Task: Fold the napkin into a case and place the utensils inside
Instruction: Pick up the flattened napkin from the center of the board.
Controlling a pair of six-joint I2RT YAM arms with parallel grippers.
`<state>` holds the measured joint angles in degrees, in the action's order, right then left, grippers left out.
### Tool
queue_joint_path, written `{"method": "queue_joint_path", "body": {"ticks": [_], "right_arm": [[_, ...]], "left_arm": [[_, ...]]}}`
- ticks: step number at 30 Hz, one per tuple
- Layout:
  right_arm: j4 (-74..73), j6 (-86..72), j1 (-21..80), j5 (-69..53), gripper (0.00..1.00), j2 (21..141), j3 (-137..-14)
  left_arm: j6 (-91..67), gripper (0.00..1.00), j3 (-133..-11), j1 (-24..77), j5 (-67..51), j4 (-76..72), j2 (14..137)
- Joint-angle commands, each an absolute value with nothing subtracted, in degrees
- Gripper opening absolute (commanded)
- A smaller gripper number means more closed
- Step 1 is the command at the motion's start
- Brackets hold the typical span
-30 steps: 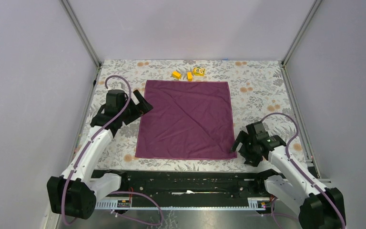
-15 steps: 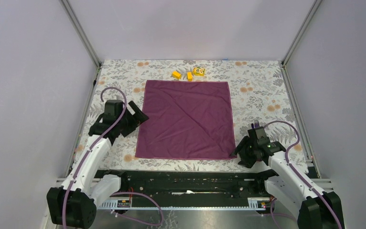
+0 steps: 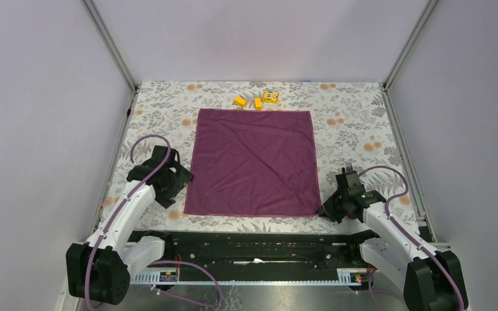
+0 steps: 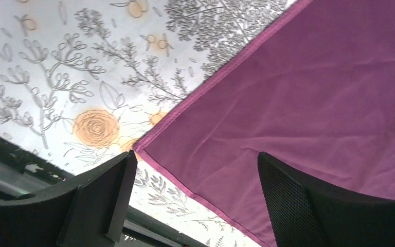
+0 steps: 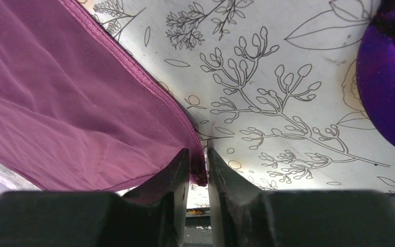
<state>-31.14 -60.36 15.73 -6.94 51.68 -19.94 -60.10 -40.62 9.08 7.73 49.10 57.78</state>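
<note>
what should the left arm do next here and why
Probably lower the left gripper and close it on the near left corner of the napkin. Its jaws stand open just above that corner, while the right gripper pinches the near right corner, so both corners could then be lifted together to start the fold.

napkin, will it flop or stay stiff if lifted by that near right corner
Probably floppy: the napkin lies flat with soft creases and pinches thin in the right gripper, so it should drape. Being that thin, likely light. Its slight sheen suggests it may slide over the tablecloth.
</note>
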Motion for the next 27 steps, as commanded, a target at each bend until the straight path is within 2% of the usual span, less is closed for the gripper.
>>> {"method": "queue_joint_path", "body": {"ticks": [1,3,4,12,16,27], "right_arm": [[-33.4,-59.7,15.6,-1.8,0.19,53.7,-19.0],[-32.9,-60.3,15.6,-2.5,0.01,53.9,-18.7],[-32.9,-60.6,15.6,-2.9,0.00,54.1,-18.9],[-35.5,-61.4,15.6,-3.6,0.00,57.4,-20.6],[-35.0,-59.6,15.6,-3.8,0.00,58.1,-20.9],[-33.3,-57.3,15.6,-3.4,0.00,59.4,-21.1]], "left_arm": [[-65.8,0.92,-40.0,10.4,13.9,54.0,56.8],[-66.8,0.89,-39.0,11.0,13.2,54.1,57.2],[-67.5,0.87,-38.6,11.4,13.0,54.1,57.5],[-71.9,0.77,-35.8,15.1,11.8,54.1,64.2],[-74.1,0.64,-35.7,16.7,12.3,54.7,67.1],[-76.3,0.58,-37.0,17.4,13.1,54.8,75.5]]}}
